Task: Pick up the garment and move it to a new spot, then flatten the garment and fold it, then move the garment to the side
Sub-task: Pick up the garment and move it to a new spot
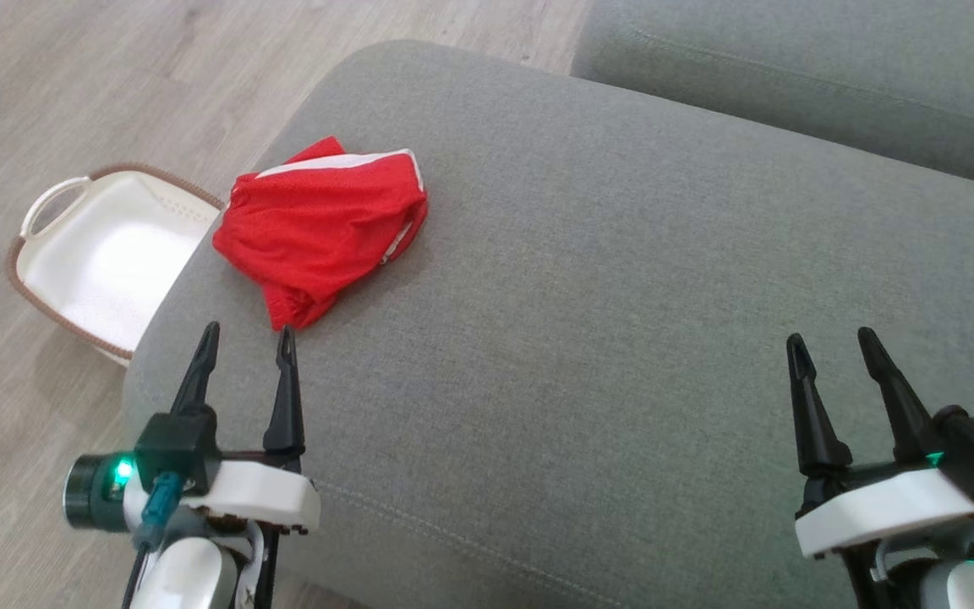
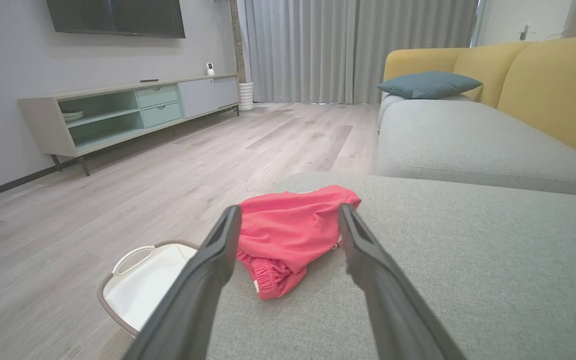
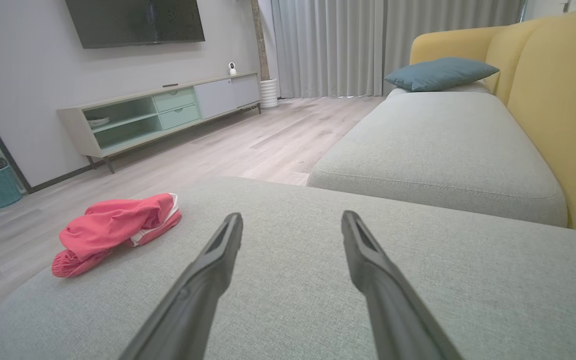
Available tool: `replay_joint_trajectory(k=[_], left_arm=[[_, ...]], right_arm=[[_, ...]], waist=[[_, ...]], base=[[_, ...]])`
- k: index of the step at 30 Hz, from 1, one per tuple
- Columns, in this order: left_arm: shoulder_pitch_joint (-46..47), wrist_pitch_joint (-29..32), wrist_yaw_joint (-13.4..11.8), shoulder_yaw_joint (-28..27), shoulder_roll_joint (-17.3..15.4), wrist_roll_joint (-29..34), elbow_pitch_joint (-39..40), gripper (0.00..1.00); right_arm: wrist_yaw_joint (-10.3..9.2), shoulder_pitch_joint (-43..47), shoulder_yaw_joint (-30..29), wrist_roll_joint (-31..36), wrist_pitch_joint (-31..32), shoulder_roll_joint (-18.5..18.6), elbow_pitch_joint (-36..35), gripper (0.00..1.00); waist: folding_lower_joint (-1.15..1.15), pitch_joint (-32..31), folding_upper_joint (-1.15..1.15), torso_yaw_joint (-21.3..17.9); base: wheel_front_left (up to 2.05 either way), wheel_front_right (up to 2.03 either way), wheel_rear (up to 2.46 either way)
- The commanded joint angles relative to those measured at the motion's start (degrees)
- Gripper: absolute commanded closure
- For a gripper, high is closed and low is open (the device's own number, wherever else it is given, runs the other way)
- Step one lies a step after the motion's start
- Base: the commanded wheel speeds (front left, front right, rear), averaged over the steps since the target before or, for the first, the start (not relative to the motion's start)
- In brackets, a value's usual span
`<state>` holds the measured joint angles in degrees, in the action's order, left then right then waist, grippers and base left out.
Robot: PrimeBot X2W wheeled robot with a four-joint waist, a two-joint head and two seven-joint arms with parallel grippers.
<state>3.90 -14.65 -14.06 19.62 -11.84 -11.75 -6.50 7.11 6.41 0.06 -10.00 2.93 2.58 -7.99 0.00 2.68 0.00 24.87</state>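
Note:
The garment (image 1: 322, 224), red shorts with white trim, lies crumpled near the far left edge of the grey sofa cushion (image 1: 622, 338). My left gripper (image 1: 248, 340) stands open just short of its near end, nothing between the fingers; in the left wrist view the garment (image 2: 288, 235) shows between the two fingers (image 2: 218, 260). My right gripper (image 1: 829, 342) is open over bare cushion at the right, far from the cloth. In the right wrist view the garment (image 3: 113, 232) lies far off to the left, ahead of the right gripper (image 3: 292, 220).
A white basket (image 1: 106, 254) with a brown rim stands on the wood floor beside the cushion's left edge. A second grey cushion (image 1: 834, 76) lies beyond. A yellow sofa back (image 3: 563, 110), a teal pillow (image 3: 440, 72) and a TV cabinet (image 3: 158, 112) stand further off.

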Motion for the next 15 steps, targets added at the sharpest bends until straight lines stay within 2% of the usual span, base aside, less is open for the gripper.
replay_joint_trajectory(k=[1,8,15], left_arm=[[3.27,-0.34,0.28,-2.46,-0.36,0.23,2.24,0.0],[5.86,-0.34,0.83,-4.71,0.82,-0.04,1.74,0.0],[15.15,-0.34,4.29,-7.67,2.81,-2.47,-6.18,0.0]], right_arm=[[0.37,-2.78,1.57,0.27,0.13,0.3,-2.49,0.0],[0.37,-4.36,1.91,1.52,1.39,0.3,-3.98,0.0],[0.37,-7.48,2.23,4.24,4.93,0.8,-7.41,0.0]], waist=[[0.0,0.45,0.0,0.14],[0.0,3.99,0.0,-0.87],[0.0,12.28,0.0,-3.28]], base=[[0.0,0.0,0.0],[0.0,0.0,0.0],[0.0,0.0,0.0]])
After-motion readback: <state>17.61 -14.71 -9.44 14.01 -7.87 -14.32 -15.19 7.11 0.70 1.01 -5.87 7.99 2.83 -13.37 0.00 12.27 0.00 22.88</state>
